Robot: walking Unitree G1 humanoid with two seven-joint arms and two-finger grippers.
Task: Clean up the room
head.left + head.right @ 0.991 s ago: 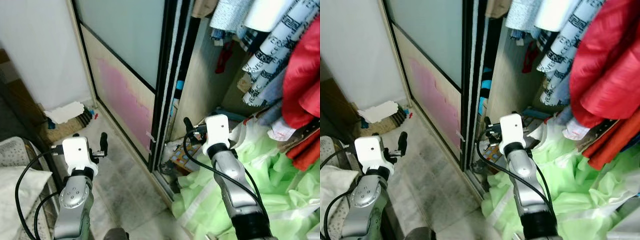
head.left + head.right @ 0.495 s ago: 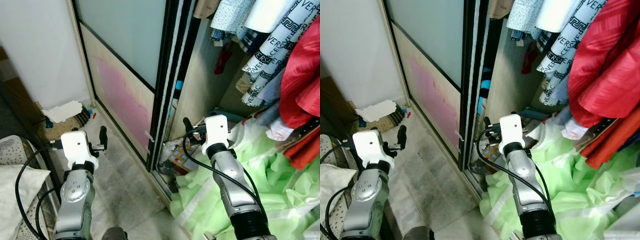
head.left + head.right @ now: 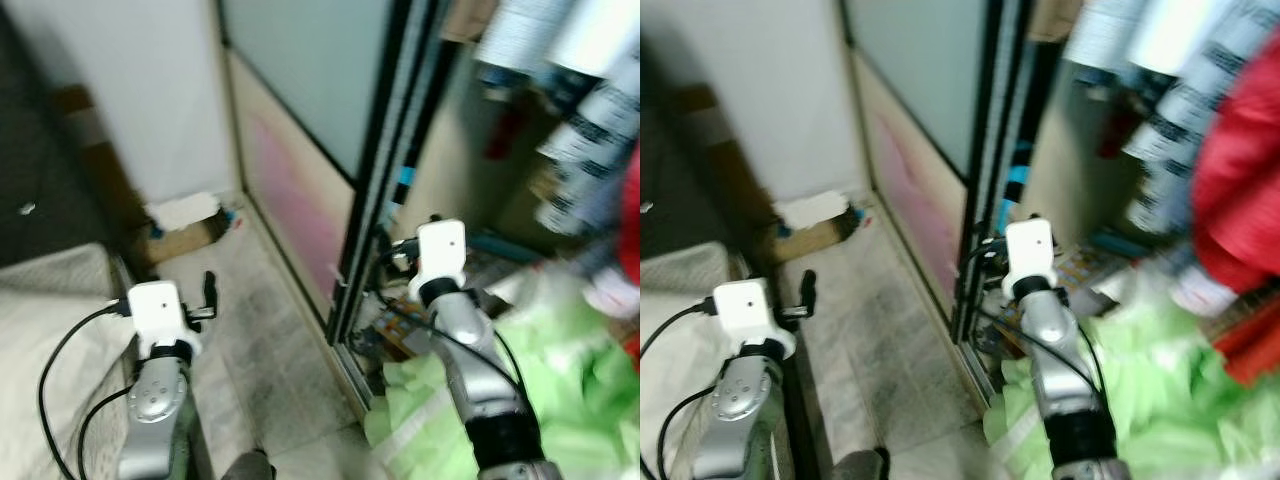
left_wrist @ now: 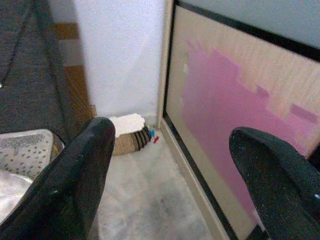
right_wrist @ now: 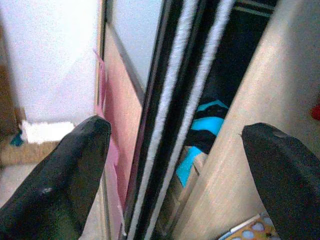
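- Head views: blurred; green fabric (image 3: 560, 400) is lying heaped at the open wardrobe (image 3: 1080, 190), probably yet to be tidied.
- Left wrist view: left gripper (image 4: 170, 165) is gaping wide, empty, facing the sliding door (image 4: 235, 105).
- Right wrist view: right gripper (image 5: 175, 170) is spread wide, holding nothing.

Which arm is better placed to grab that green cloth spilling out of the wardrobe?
Right, probably. The right gripper, open, hangs beside the green cloth; the left gripper, also open, is over bare floor.
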